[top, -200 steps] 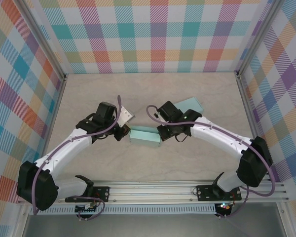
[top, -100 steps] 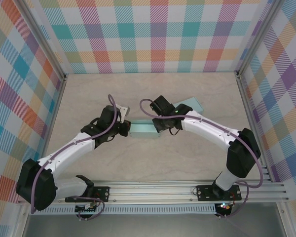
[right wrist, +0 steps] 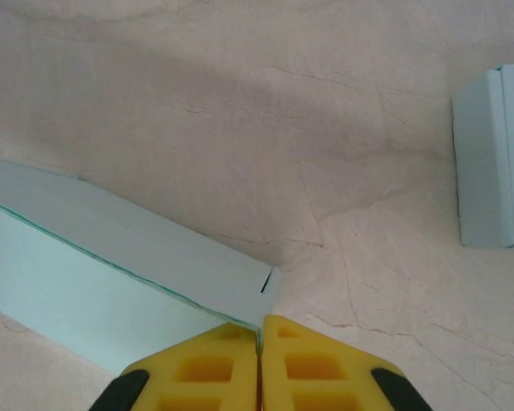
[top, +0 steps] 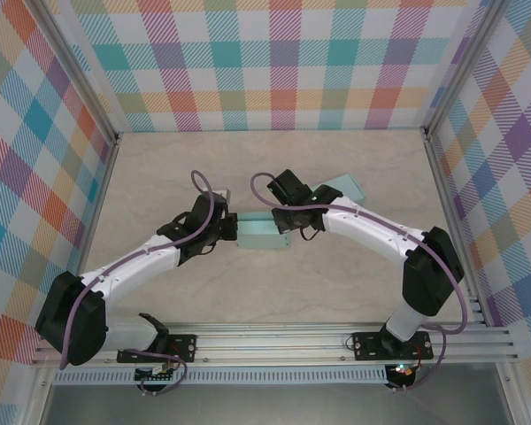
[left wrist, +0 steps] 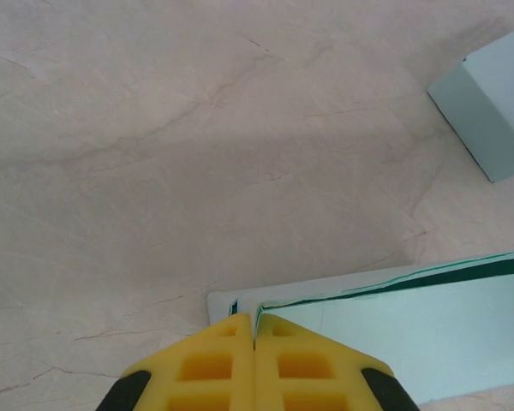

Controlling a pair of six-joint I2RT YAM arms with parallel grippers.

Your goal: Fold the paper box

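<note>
Spreading across the whole scene, the beige marbled table (top: 354, 292) is fenced on three sides by plaid walls (top: 283, 62), with an aluminium rail (top: 283, 341) along its near edge. From that rail the white left arm (top: 133, 266) and white right arm (top: 380, 235) lean inward and meet near the table's middle, each trailing a purple cable.

Between their heads lies the pale teal paper box (top: 258, 232), roughly central on the table. Its long axis runs left to right across the table, one end towards each arm. The arm heads overlap both ends in the top view, so only the middle stretch is plainly seen there.

A second, smaller teal box (top: 343, 188) sits just behind the right arm's head, apart from the first and set at an angle to it. It appears again at the right edge of the right wrist view (right wrist: 493, 167) and in the upper right corner of the left wrist view (left wrist: 493, 111), with bare table between it and the paper box.

The left gripper (left wrist: 254, 318) has its yellow pads pressed flat together at the box's left end (left wrist: 411, 334), where a thin green-edged wall runs into the seam between them. The right gripper (right wrist: 260, 321) is likewise closed, its pads meeting at the box's right corner (right wrist: 111, 265), whose top edge also leads into the seam.
</note>
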